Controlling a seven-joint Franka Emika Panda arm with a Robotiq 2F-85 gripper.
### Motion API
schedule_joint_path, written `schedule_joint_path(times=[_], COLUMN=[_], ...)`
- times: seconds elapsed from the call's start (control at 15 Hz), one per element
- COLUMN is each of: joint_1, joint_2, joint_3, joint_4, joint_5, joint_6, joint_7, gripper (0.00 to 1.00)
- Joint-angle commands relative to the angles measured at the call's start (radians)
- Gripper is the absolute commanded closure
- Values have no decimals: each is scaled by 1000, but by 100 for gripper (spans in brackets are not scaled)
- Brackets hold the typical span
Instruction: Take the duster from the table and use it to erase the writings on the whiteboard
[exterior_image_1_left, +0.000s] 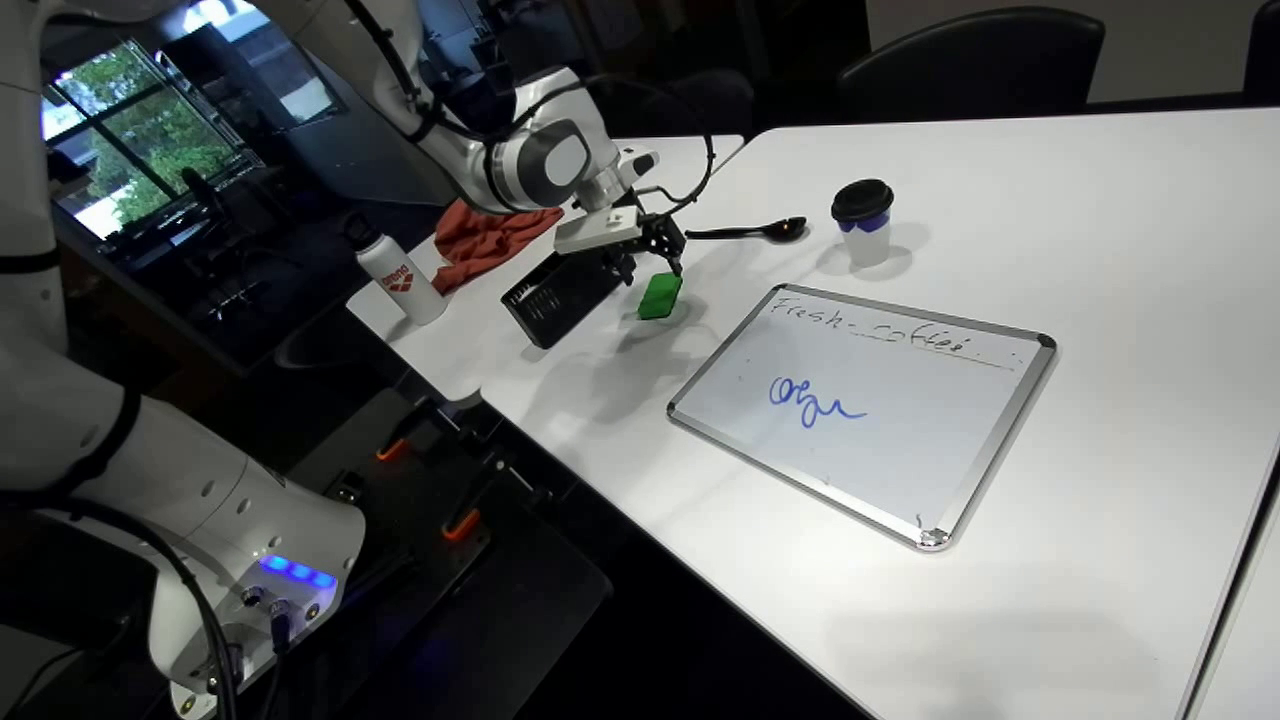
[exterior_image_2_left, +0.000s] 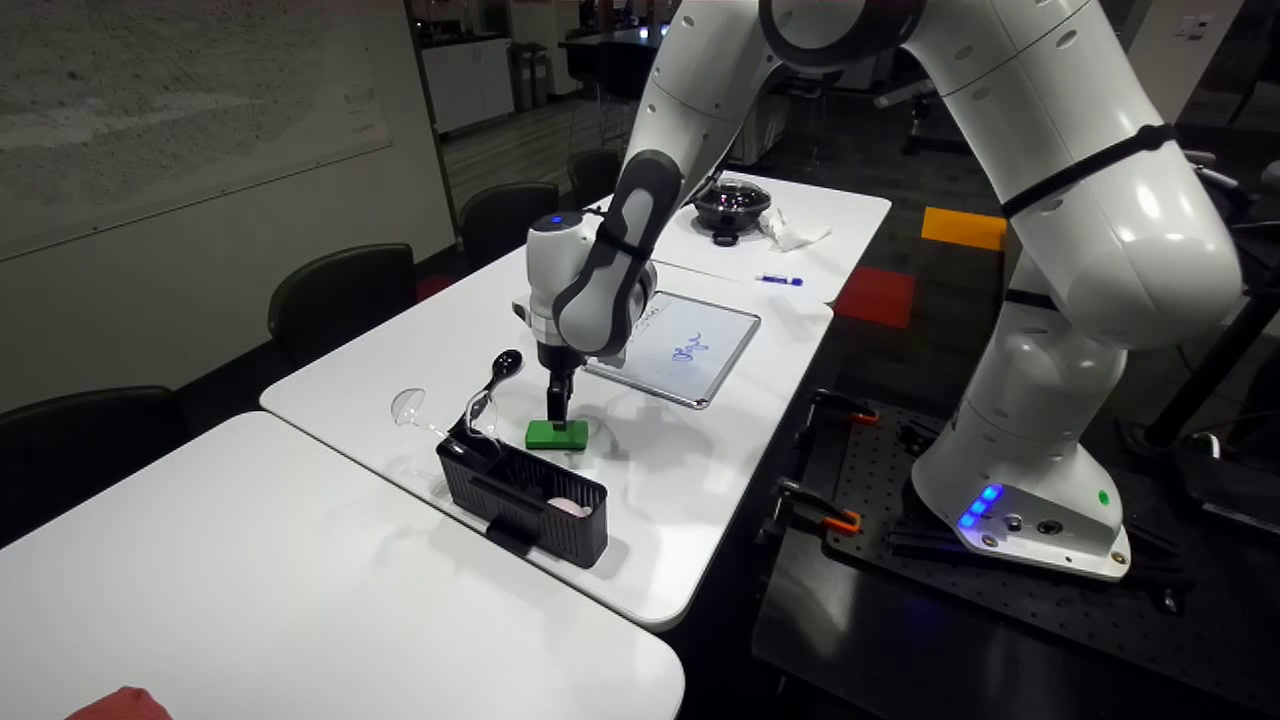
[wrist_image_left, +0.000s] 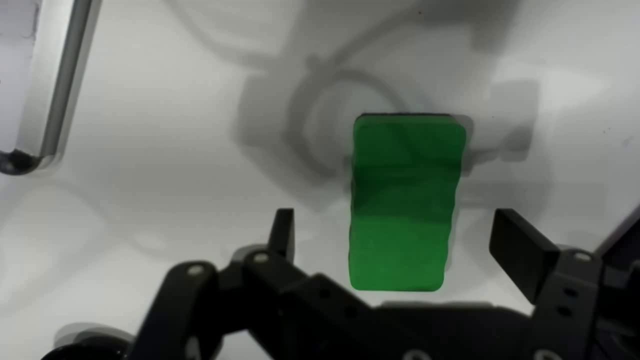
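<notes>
One green duster (wrist_image_left: 404, 200); gripper (wrist_image_left: 395, 237) spread wide over it.
In an exterior view: one caddy (exterior_image_1_left: 562, 305) left, near worktop (exterior_image_1_left: 610, 410) edge; open room right, then one whiteboard (exterior_image_1_left: 890, 425).

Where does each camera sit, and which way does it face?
In an exterior view: raised, nearer the whiteboard, looking slantwise down across the table; arm and base show at left.
In an exterior view: raised, nearer the black caddy, looking along the table; arm and base show at right.
Wrist view: beside the open pincer, facing down at the duster; pincer shows at bottom.
Both exterior views share whiteboard, black caddy, duster.
</notes>
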Motion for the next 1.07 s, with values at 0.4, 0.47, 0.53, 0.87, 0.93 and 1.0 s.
schedule_joint_path(times=[0.4,0.47,0.53,0.87,0.93,1.0], joint_1=[27,32,35,48,52,56], joint_2=[66,72,77,102,106,109], joint_3=[-8,-12,-13,-20,-23,-26], joint_4=[90,95,101,126,130,133], joint_5=[-37,-38,-39,-40,-40,-40], joint_6=[-43,-43,-43,-47,-47,-47], joint_7=[17,21,23,28,30,33], gripper=[0,0,0,0,0,0])
